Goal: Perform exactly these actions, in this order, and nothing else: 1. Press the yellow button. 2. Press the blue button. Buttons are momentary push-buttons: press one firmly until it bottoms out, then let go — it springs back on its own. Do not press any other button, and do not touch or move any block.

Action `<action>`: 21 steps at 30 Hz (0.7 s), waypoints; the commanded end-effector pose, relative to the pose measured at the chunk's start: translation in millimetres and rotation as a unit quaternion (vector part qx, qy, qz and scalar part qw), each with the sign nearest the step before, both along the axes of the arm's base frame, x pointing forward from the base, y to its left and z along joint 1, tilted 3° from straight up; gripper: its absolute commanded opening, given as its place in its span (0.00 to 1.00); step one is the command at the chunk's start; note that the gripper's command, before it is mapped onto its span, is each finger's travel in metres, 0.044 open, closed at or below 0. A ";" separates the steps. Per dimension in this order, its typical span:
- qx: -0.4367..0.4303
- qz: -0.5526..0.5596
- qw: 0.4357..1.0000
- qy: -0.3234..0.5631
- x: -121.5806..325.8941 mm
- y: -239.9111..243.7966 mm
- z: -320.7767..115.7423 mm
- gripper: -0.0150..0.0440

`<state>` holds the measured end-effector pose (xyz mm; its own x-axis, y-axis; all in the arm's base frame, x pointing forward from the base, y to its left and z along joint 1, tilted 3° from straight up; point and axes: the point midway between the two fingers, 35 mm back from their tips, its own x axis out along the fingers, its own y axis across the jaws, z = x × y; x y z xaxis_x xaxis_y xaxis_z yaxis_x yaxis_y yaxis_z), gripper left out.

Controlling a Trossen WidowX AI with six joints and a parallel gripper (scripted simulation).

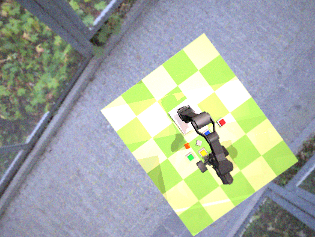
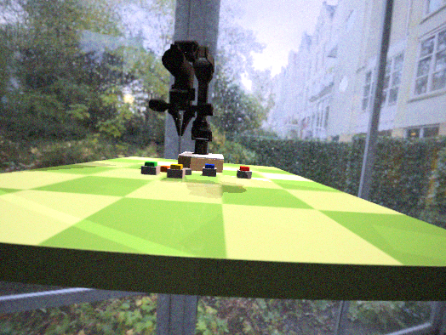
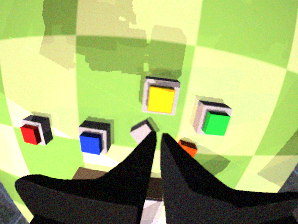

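The gripper (image 3: 158, 137) hangs well above the checkered table (image 2: 264, 229), fingers pressed together on nothing. The yellow button (image 3: 161, 98) sits just ahead of the tips — between the blue button (image 3: 93, 141) and the green button (image 3: 216, 123). It looks unpressed, though the view is coarse.

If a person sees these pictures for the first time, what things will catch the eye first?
First comes the dark robot arm standing tall at the far middle of the green and yellow checkered table, its shut fingers pointing down, high above the buttons. Below it sits a row of small square push-buttons: green, yellow, blue and red.
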<state>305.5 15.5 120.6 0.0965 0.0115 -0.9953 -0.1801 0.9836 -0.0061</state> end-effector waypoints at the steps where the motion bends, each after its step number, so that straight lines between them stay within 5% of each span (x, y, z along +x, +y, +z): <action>1: 0.002 0.005 1.000 0.011 -34.0 34.9 -0.6 0.29; 7: 0.005 0.005 1.000 0.014 -99.0 76.5 -7.9 0.29; 13: 0.005 0.005 1.000 0.014 -100.5 77.5 -10.8 0.29; 21: 0.005 0.005 1.000 0.014 -97.0 78.6 -70.0 0.29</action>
